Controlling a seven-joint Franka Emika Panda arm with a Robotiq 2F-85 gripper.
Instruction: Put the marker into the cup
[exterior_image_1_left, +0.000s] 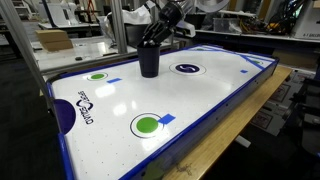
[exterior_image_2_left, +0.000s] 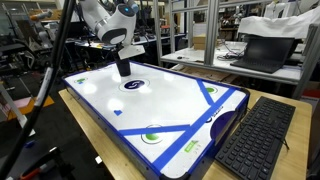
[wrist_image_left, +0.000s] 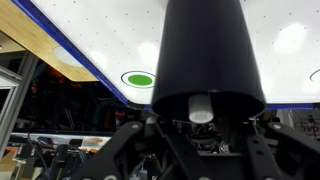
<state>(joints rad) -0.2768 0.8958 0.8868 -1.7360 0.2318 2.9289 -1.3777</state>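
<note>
- While it takes almost all of the wooden bench (exterior_image_1_left: 232, 140), the air-hockey table (exterior_image_1_left: 205, 100) shows a white playing field with a blue border, seen in both exterior views (exterior_image_2_left: 185, 100).
- A black keyboard (exterior_image_2_left: 255, 140) lies on the bench beside the table's near end, well apart from the cup.
- The robot arm (exterior_image_2_left: 105, 15) reaches over the far part of the field.
- The cup (exterior_image_1_left: 149, 62) stands upright on the white field, also seen in an exterior view (exterior_image_2_left: 122, 68), near the far border; in the wrist view its black wall (wrist_image_left: 205, 50) fills the middle and hides much of the table.
- The gripper (exterior_image_1_left: 156, 38) hangs directly over the cup's mouth; its dark fingers merge with the dark rim and are partly spread.
- A dark-blue oval ring (exterior_image_1_left: 188, 68) is printed just beside the cup, and a green circle (exterior_image_1_left: 147, 125) lies nearer the front.
- The marker (wrist_image_left: 202, 108) shows only as a whitish end at the cup's rim, between the fingers; the exterior views do not show it.
</note>
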